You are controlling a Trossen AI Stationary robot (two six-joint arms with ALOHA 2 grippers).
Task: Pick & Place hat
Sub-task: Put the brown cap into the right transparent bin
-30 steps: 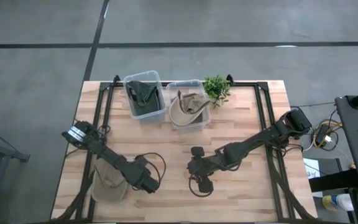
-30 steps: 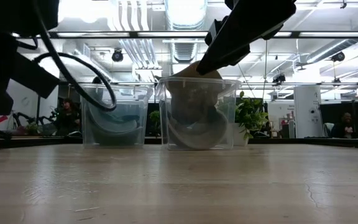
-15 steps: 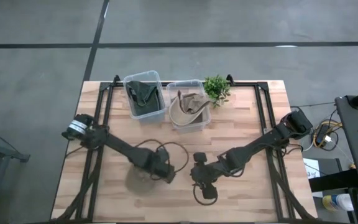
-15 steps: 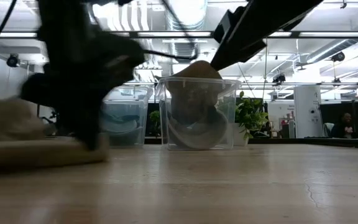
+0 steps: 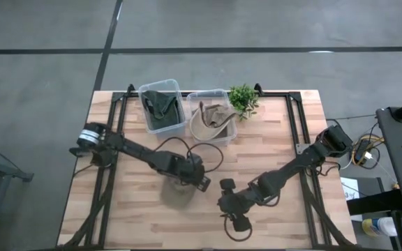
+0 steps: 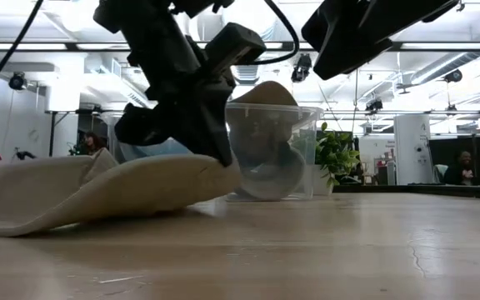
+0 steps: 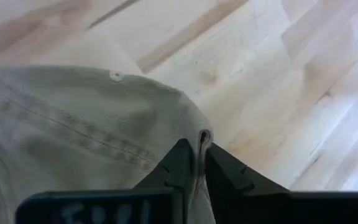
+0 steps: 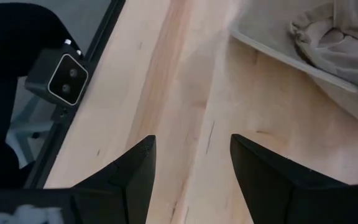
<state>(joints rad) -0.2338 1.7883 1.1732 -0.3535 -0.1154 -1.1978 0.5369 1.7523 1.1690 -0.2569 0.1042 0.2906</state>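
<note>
The tan hat (image 5: 175, 193) lay on the table (image 5: 292, 139) near its middle, toward the near edge, one side lifted off the wood. The left gripper (image 5: 199, 183) pinched the hat's right edge, its fingers (image 7: 182, 163) clenched on a fold of cloth. Just right of it, nearer the front edge, the right gripper (image 5: 238, 222) hung with jaws apart, holding nothing. At the far side stood two clear bins, the left bin (image 5: 161, 107) with a dark hat, the right bin (image 5: 211, 117) with a tan one, and a plant (image 5: 243, 99) beside them.
</note>
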